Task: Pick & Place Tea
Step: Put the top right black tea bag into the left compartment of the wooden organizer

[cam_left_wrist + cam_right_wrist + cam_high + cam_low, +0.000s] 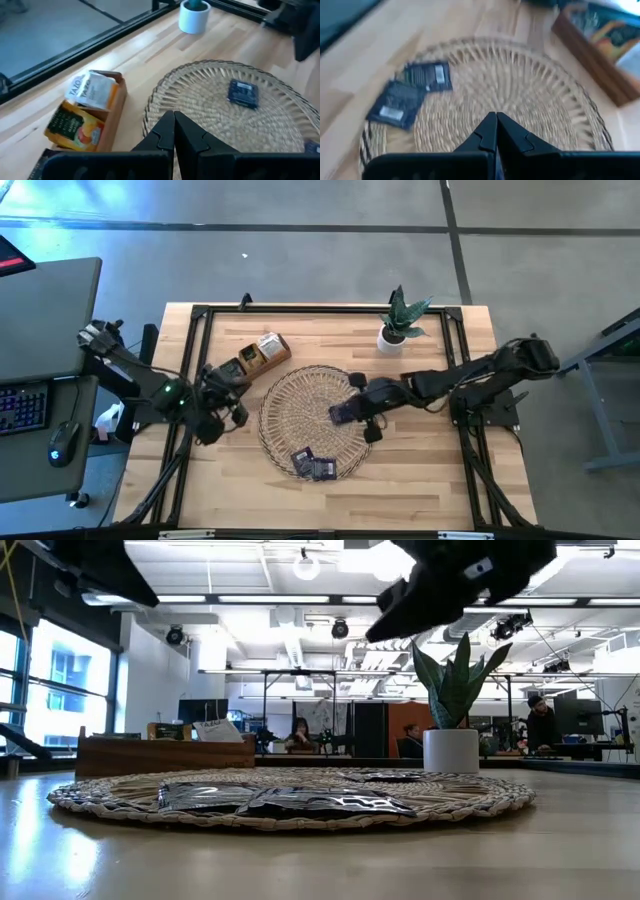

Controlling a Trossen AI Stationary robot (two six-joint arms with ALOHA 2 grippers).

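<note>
The round wicker tray (312,420) lies mid-desk (420,490) on pale wood. Just beside its far-left rim sits the brown wooden compartment box (255,355), holding upright tea packets, 1 white, 1 dark green and orange, and 1 dark one at the near-left end. A small potted plant (398,320) in a white pot stands near the far edge, well apart from the tray.

3 dark tea sachets show on the tray: 2 overlapping sachets (313,464) lie flat near its front rim, corners askew, neither square to the desk edge; a third dark sachet (342,413) lies on the right part, partly covered from above by the right arm. In the low view the sachets are thin dark slivers on the weave, and their markings cannot be read.

The right hand (496,131) hovers over the tray, fingers pressed together, gripping nothing. The left hand (174,131) waits above the tray's left rim beside the box, fingers likewise closed and empty. People sit at desks in the room behind, faint and far.
</note>
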